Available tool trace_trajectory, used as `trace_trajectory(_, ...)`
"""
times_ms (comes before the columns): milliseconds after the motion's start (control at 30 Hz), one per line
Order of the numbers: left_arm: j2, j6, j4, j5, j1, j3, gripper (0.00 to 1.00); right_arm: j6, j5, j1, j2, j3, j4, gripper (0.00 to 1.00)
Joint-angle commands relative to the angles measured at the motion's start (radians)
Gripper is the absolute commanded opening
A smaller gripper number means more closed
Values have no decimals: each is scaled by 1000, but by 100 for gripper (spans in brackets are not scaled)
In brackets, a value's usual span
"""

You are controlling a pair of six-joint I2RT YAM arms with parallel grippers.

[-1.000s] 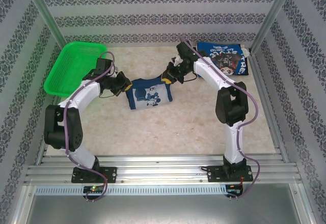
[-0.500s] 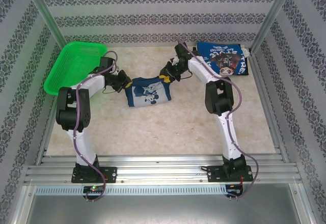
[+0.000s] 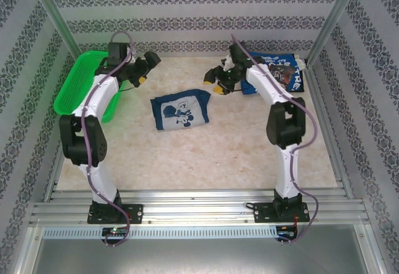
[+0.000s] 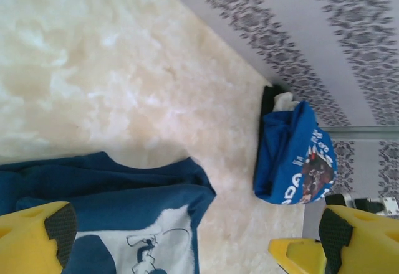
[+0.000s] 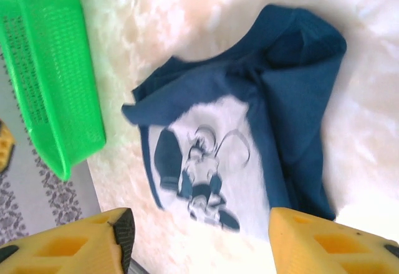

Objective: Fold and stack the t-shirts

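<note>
The dark navy t-shirt [image 3: 180,110] lies folded in the middle of the table, its white cartoon print facing up; it also shows as the navy t-shirt [image 4: 118,224] and the navy t-shirt [image 5: 249,137]. The brighter blue t-shirt [image 3: 288,75] with white lettering lies folded at the back right, seen too as the blue t-shirt [image 4: 293,155]. My left gripper [image 3: 144,67] hangs open above the table, up and left of the navy shirt. My right gripper [image 3: 217,80] is open too, up and right of that shirt. Nothing sits between either pair of fingers.
A green mesh basket [image 3: 81,81] stands at the back left, beside my left arm, and shows as the basket [image 5: 43,68]. Patterned walls and metal posts close in the table on three sides. Bare marbled tabletop [image 3: 206,155] stretches in front of the navy shirt.
Both grippers have let go of the navy shirt's top corners and risen away, the left toward the back left, the right toward the back right. The shirt now lies flat.
</note>
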Motion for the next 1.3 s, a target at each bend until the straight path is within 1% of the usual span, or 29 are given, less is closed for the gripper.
trace_trajectory(0,-23,139,-177,-29,-43,6,96,-74,18,0,-77,-178,30,65)
trace_trajectory(33,-15,152,-184,-16,-65,-6,90,-75,5,4,-92,-240,77,67)
trace_trajectory(133,9,152,-131,0,-128,-57,66,-104,17,18,-107,-346,160,72)
trace_trajectory(200,50,150,-115,2,-163,-53,55,-109,18,23,-100,-392,212,73)
trace_trajectory(267,95,152,-101,8,-189,-37,50,-106,17,28,-93,-430,268,74)
trace_trajectory(433,225,134,-56,28,-231,8,46,-98,10,41,-61,-468,380,75)
trace_trajectory(567,308,118,-24,5,-249,34,45,-99,9,48,-10,-437,394,76)
trace_trajectory(667,361,95,16,-16,-252,53,52,-109,13,53,40,-397,387,76)
trace_trajectory(733,407,91,15,-7,-257,91,56,-123,21,58,79,-358,362,76)
trace_trajectory(800,441,93,8,1,-261,119,57,-142,32,62,113,-318,336,76)
trace_trajectory(900,461,108,5,8,-271,129,58,-155,36,71,146,-263,323,77)
trace_trajectory(967,474,115,-1,19,-275,129,58,-163,9,78,166,-229,330,77)
trace_trajectory(1100,471,120,18,28,-280,85,57,-203,-13,103,204,-146,289,77)
trace_trajectory(1167,464,121,19,22,-281,70,57,-209,-12,107,222,-117,255,76)
trace_trajectory(1267,456,121,18,22,-277,68,57,-217,22,107,226,-112,219,74)
